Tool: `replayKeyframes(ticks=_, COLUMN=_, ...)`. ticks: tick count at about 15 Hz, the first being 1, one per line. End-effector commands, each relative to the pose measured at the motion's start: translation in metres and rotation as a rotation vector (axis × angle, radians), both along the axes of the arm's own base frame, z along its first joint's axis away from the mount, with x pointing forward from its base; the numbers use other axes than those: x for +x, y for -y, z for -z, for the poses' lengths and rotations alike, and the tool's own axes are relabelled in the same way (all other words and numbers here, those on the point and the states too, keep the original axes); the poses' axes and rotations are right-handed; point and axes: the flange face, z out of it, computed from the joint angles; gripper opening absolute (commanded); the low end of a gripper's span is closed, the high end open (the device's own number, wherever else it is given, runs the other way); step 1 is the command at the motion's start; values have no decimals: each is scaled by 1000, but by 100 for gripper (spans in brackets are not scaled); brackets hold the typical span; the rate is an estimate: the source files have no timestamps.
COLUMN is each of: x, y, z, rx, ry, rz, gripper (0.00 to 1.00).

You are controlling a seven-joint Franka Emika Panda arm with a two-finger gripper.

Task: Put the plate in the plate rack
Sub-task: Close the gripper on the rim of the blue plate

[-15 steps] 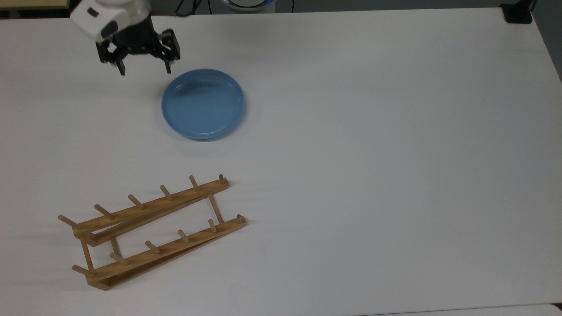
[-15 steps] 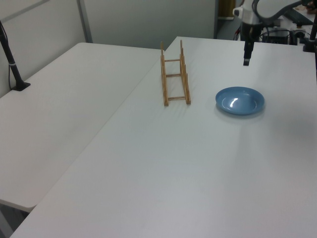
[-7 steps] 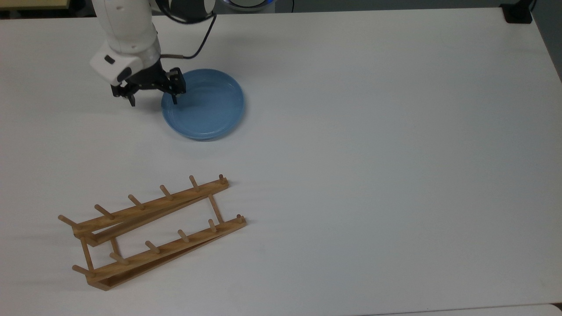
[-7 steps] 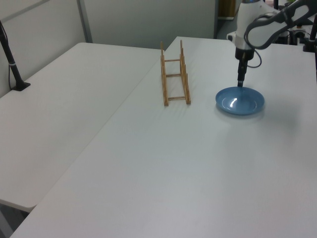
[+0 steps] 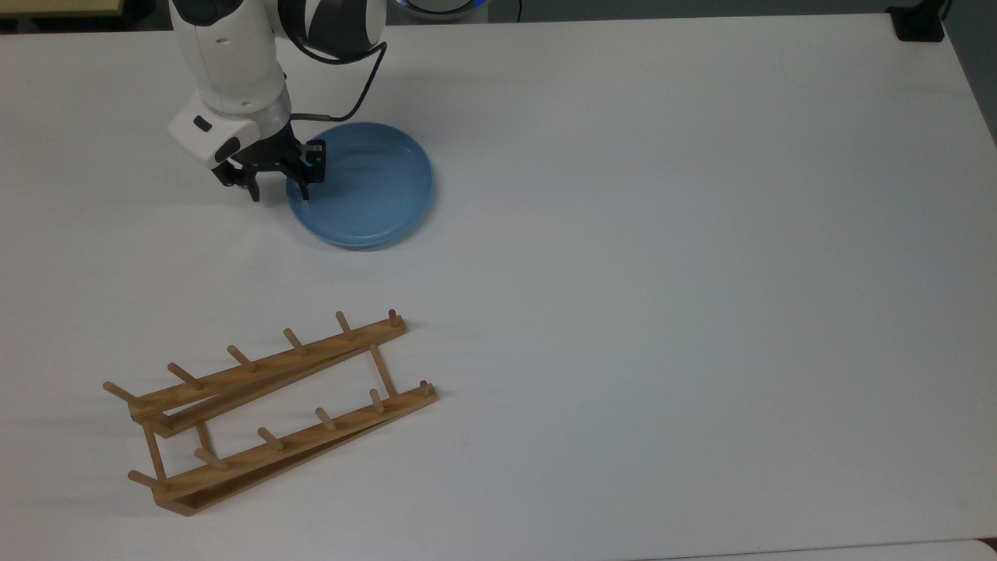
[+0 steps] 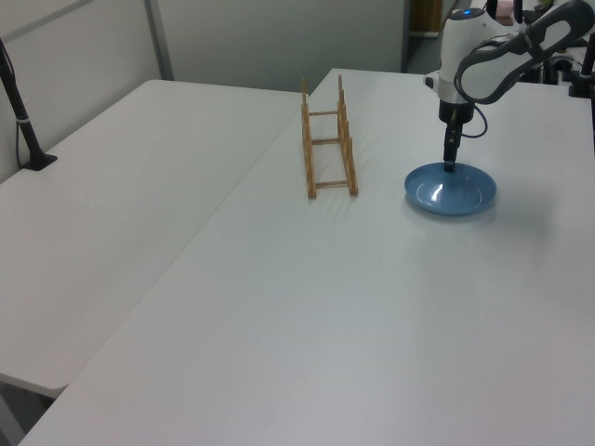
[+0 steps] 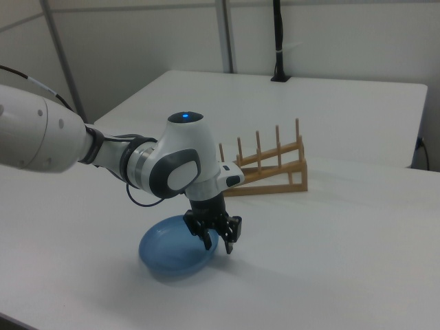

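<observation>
The white bench (image 5: pixel 701 273) carries the plate rack (image 5: pixel 269 409), well apart from the plate (image 5: pixel 366 187) lying flat. The open pincer (image 5: pixel 277 190) straddles the plate's rim at the top view's left, nothing between.

You have a broad white worktop (image 5: pixel 701 273) under even light. In the left view, a second white table (image 6: pixel 121 186) butts against its left side, with a black post (image 6: pixel 23 111) clamped at the far left edge and pale wall panels (image 6: pixel 260 37) behind.
</observation>
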Motion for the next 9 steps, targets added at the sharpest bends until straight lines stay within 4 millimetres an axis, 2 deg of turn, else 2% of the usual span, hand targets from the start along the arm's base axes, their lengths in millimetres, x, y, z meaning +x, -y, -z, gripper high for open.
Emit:
replayKeyframes(ticks=1, x=2, y=-6, z=-1, rx=-12, ry=22, rz=59, gripper=7)
replayKeyframes(ticks=3, x=3, y=-11, z=4, rx=-7, ry=18, rz=84, gripper=0)
replayKeyframes(ticks=7, x=4, y=-12, z=8, rx=-7, ry=13, rz=100, gripper=0)
replayKeyframes(ticks=9, x=6, y=-15, z=3, rx=-8, ry=22, rz=93, gripper=0)
